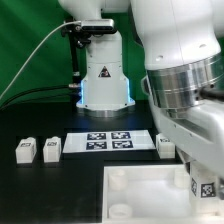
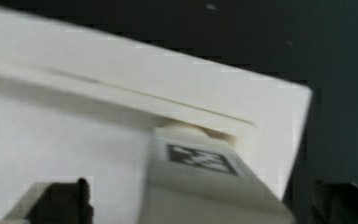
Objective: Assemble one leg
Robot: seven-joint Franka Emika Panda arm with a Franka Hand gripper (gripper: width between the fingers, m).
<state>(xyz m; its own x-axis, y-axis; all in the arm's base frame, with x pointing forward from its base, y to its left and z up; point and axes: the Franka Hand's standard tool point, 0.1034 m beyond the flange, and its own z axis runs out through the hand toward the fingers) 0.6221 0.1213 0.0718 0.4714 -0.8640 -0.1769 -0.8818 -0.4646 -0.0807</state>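
Pincer (image 2: 179, 205): fingertips (image 2: 55, 203) spread wide, gripping nothing, on either side of a leg (image 2: 197, 160). That leg stands upright at the corner of the tray (image 2: 105, 110), apparently in a socket — likely let go so the thread can seat, or before a regrip. In the exterior view the arm hides most of this; the leg (image 1: 205, 187) shows at the tray's (image 1: 150, 195) right edge. Spare legs (image 1: 25, 151) wait on the dark surface (image 1: 50, 190), beside the marker board (image 1: 108, 142).
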